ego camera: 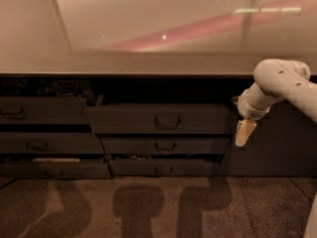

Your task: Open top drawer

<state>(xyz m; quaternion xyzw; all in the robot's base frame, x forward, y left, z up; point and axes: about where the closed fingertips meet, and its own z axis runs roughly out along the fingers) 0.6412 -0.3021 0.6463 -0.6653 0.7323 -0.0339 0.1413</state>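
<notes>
Top drawer (124,120), just under the bench (148,68) lip, w/ handle (167,121) mid-front; end effector (245,133) hangs just right of the drawer, gripper open, so I'd slide it left to the handle, hook square & pull straight out.

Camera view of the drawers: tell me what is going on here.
A robot arm reaches in from the right. Its tool hangs pointing down just past the right end of the top drawer, well away from the handle at the drawer's centre. The drawer front seems to stand slightly forward of the lower drawer beneath it.
</notes>
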